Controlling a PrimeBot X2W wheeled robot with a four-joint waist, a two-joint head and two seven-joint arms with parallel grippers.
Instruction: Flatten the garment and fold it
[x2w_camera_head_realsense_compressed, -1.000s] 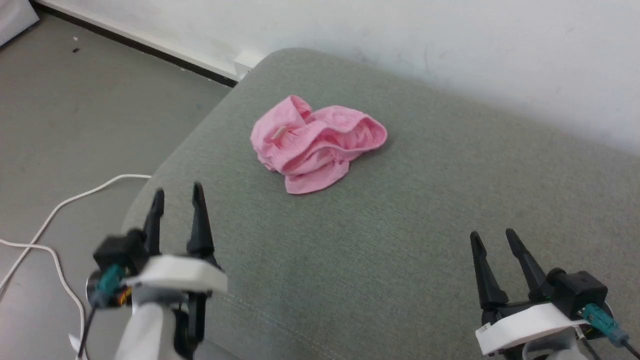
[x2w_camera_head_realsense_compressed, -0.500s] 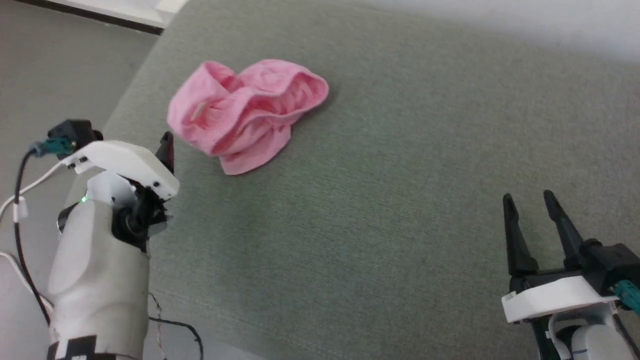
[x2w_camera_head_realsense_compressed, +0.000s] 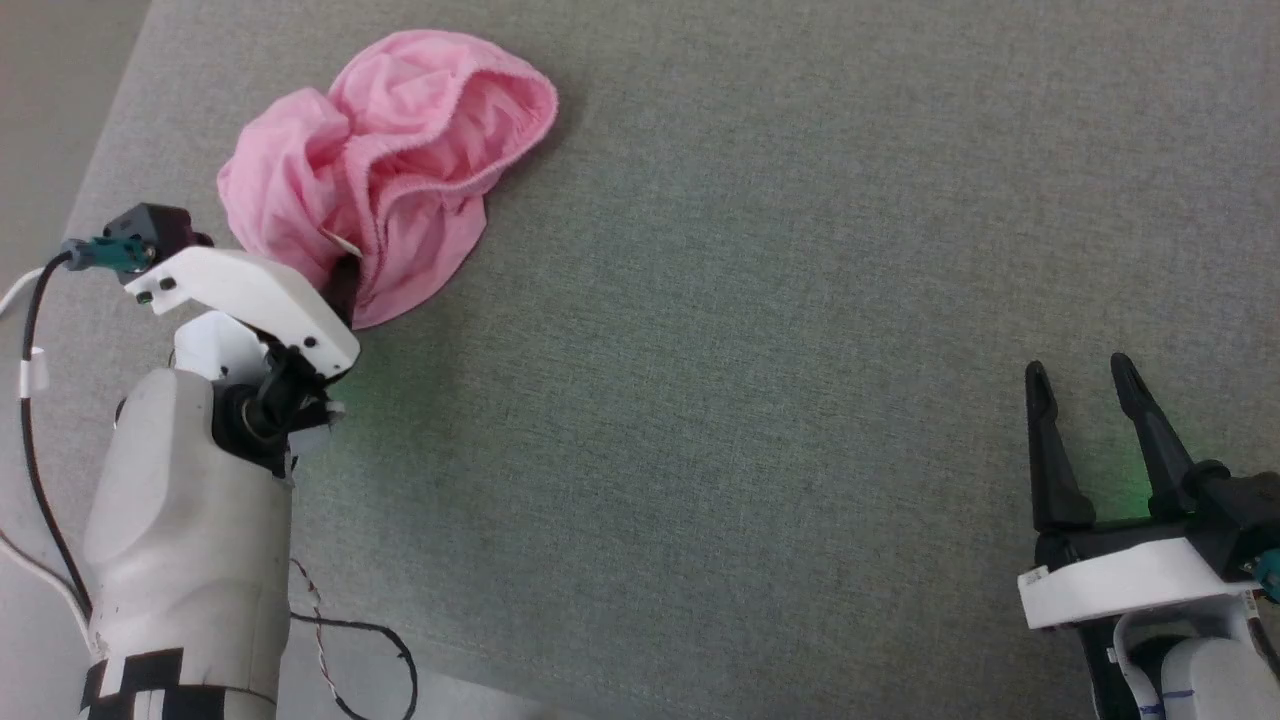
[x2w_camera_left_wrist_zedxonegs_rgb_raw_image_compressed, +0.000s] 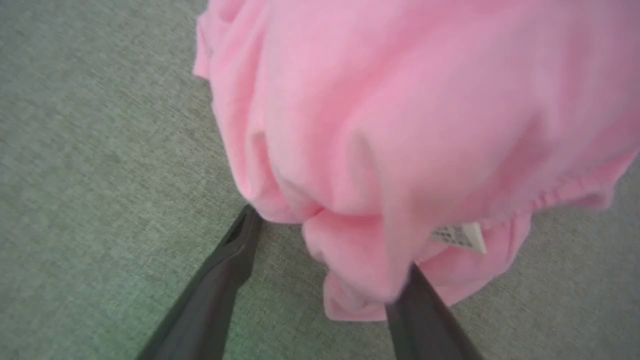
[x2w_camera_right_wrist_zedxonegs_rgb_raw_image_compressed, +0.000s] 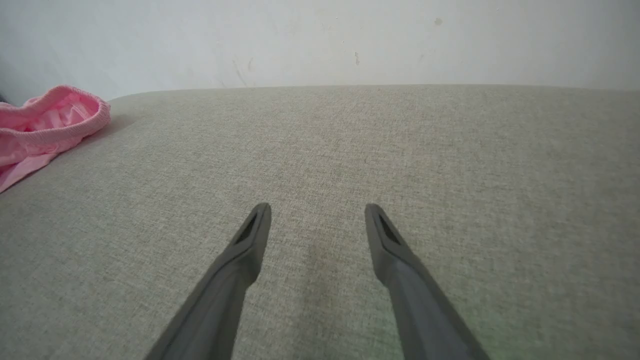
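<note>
Grey-green sofa cushion (x2w_camera_head_realsense_compressed: 760, 350), finely woven, flat and smooth across the head view. Rounds off at the left edge and drops to a grey floor (x2w_camera_head_realsense_compressed: 50, 70) in the upper left corner. Paler floor again below the front edge at the bottom. Thin white cable (x2w_camera_head_realsense_compressed: 48, 585) on that floor at the far left, curving. In the right wrist view, meets a white wall (x2w_camera_right_wrist_zedxonegs_rgb_raw_image_compressed: 320, 40) along the far rim. Wall scuffed, with small dark specks (x2w_camera_right_wrist_zedxonegs_rgb_raw_image_compressed: 356, 57) and faint scratches near the middle. Two faint green glows on the weave, one lower left, one lower right.
</note>
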